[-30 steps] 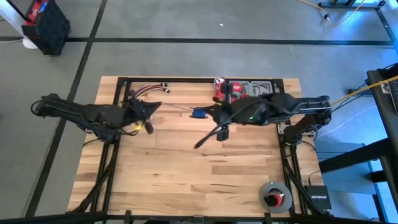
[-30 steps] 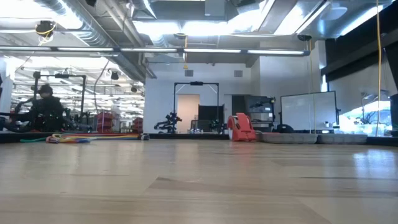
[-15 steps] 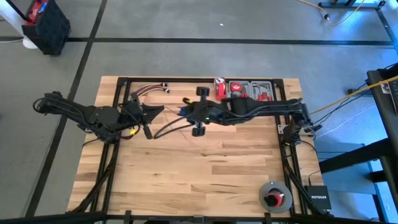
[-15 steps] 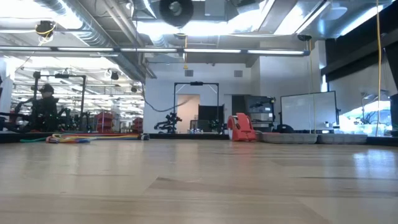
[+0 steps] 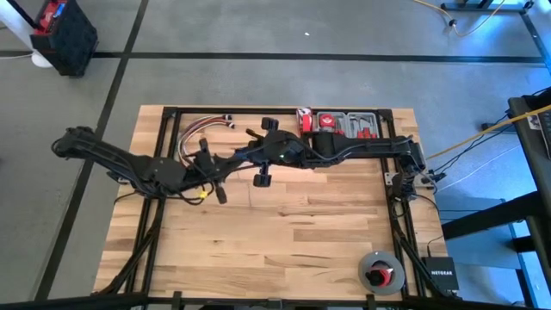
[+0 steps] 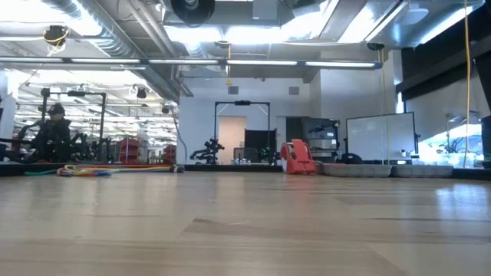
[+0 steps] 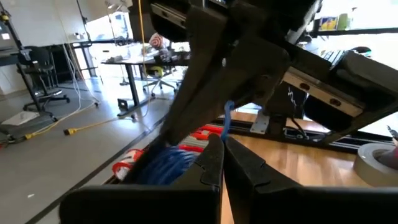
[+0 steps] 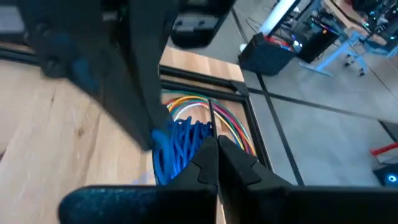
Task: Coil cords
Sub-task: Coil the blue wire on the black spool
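Note:
The blue cord shows as a bunched coil (image 8: 179, 148) in the right wrist view and as a coil (image 7: 163, 165) with one strand rising from it (image 7: 228, 118) in the left wrist view. My two grippers meet above the table's far middle. My left gripper (image 5: 232, 162) is shut, and so is my right gripper (image 5: 245, 155), tip to tip with the cord between them. In the high view the arms hide nearly all of the cord. My left gripper (image 7: 222, 148) pinches a single blue strand (image 7: 227, 130) between its fingertips. The strand runs up from there toward the right gripper. The coil hangs beside the fingers, clear of the table. My right gripper (image 8: 216, 146) is shut at the edge of the blue coil (image 8: 189, 144). Its own fingers hide which strands it has. The coil sits bunched just in front of the tips, above the wood.
A bundle of red, yellow and white wires (image 5: 200, 131) lies at the far left of the table. A tool tray (image 5: 346, 123) stands at the far edge. A tape roll (image 5: 380, 271) lies at the near right corner. The near half of the table (image 5: 275, 241) is bare wood.
My right gripper has gone toward the table's left edge, its arm stretching out across the far middle with the blue cord. My left gripper has gone toward the right and a little nearer, meeting it. The two now stand tip to tip.

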Available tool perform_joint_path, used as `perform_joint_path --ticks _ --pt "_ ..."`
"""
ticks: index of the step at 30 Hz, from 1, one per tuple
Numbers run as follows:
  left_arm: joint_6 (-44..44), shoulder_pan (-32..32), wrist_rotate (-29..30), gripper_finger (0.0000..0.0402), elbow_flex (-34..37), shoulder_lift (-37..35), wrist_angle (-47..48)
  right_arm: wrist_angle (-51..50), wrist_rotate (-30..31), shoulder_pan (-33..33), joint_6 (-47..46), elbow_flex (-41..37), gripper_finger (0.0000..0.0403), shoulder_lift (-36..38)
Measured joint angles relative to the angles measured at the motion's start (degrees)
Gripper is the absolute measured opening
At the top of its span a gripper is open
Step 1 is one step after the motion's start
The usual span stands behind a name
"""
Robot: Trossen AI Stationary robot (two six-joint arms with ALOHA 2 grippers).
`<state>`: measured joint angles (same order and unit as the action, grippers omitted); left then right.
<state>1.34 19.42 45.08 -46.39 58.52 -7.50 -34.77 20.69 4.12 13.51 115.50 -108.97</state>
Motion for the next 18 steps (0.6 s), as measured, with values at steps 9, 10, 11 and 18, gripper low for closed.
perform_joint_path --ticks 9,10,11,18 --pt "2.6 1.1 -0.1 0.0000 0.0 5.3 -0.3 3.4 1.6 0.0 1.1 0.0 0.0000 0.8" --pt "2.7 0.9 0.1 0.0000 0.0 5.9 0.0 3.8 1.5 0.0 1.3 0.0 0.0000 0.9" --pt "2.8 0.6 0.1 0.0000 0.0 6.5 0.0 4.5 1.1 0.0 1.4 0.0 0.0000 1.2" --pt "3.5 -1.2 1.0 0.0000 -0.2 11.0 -0.7 6.6 -1.1 0.1 1.8 -0.1 0.0000 4.7"
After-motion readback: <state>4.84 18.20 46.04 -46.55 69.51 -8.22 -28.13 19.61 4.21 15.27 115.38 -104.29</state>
